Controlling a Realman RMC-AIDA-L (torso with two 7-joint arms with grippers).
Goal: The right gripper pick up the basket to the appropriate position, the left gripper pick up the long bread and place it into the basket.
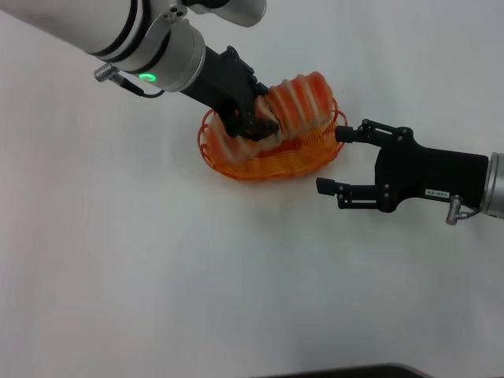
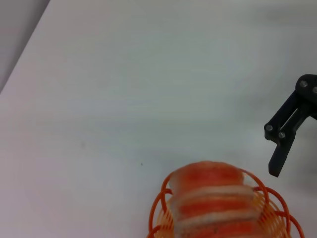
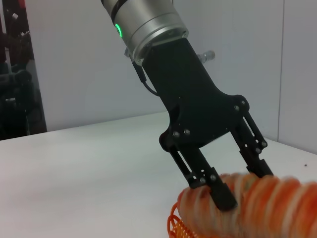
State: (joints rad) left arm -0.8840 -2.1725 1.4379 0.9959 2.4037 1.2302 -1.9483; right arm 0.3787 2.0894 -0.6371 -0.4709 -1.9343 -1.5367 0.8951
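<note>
The orange wire basket stands on the white table. The long bread, with orange and cream stripes, lies tilted over the basket, its far end above the rim. My left gripper, on the arm with the green light, is opening at the bread's near end. The right wrist view shows its fingers at the bread above the basket wire. My right gripper is open and empty just right of the basket, apart from it. The left wrist view shows the bread, the basket rim and the right gripper's fingers.
The white table spreads bare around the basket. A dark edge shows at the table's front. A grey wall and a dark area stand beyond the table in the right wrist view.
</note>
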